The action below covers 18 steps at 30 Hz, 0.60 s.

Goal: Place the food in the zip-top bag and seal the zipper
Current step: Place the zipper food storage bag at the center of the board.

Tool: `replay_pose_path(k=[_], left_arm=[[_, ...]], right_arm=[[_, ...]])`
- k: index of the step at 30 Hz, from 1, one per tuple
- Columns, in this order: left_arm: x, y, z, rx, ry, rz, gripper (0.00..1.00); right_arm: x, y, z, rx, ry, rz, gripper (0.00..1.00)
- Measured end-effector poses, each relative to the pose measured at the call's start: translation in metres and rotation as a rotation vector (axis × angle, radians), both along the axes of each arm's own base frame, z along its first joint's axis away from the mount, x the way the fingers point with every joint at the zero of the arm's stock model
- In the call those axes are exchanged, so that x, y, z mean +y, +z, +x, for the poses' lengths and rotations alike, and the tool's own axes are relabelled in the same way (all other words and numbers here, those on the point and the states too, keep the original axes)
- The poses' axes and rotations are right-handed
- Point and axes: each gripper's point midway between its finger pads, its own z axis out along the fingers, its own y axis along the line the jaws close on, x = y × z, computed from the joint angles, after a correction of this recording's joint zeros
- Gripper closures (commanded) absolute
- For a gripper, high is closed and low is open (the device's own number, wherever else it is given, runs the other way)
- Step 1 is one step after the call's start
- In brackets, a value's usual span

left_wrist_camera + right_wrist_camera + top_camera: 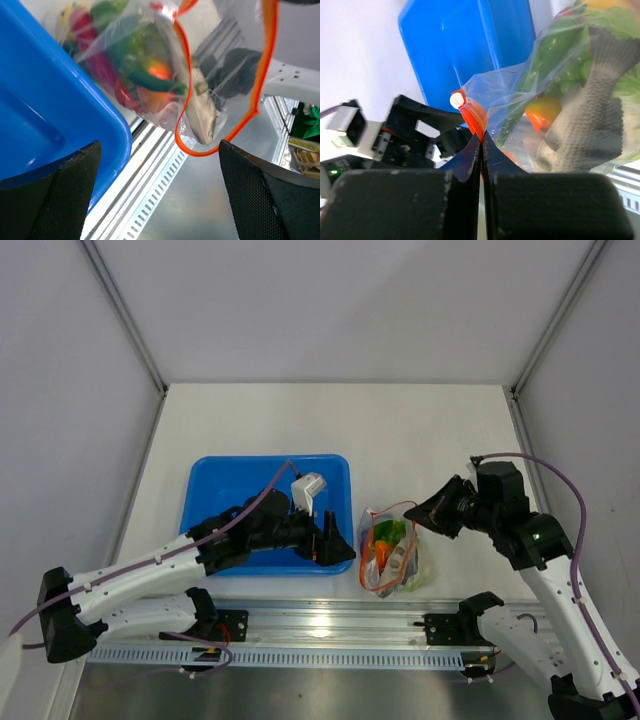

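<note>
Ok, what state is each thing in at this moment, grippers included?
zip-top bag: held upright by its rim, right of the blue tray, filled, mouth open.
zipper: unsealed, gaping in a loop.
food: inside the bag.
blue tray: flat on the table.
left gripper: open, holding nothing, beside the bag.
right gripper: shut on the zipper.

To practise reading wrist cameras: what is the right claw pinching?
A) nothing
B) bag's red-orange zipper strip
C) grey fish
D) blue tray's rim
B: the right claw is shut on the zipper strip, which runs down into its grip.
</note>
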Motion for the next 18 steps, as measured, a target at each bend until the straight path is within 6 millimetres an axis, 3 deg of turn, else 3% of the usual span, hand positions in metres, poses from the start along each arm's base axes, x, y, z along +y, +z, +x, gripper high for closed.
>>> replay_pose_path(k=[3,13,18], left_arm=[[-0.003,-0.011,-0.002,0.007,-0.01,0.01,0.01],[-0.039,-0.019,0.004,0.045,0.015,-0.002,0.01],[-0.063,-0.011,0.017,0.095,0.06,0.011,0.0]], right_arm=[[0.003,-0.003,0.003,-0.006,-0.026,0.019,1.0],[0.009,-0.017,0.013,0.03,-0.085,0.003,1.0],[0.011,-0.025,0.021,0.046,-0.097,-0.027,1.0]])
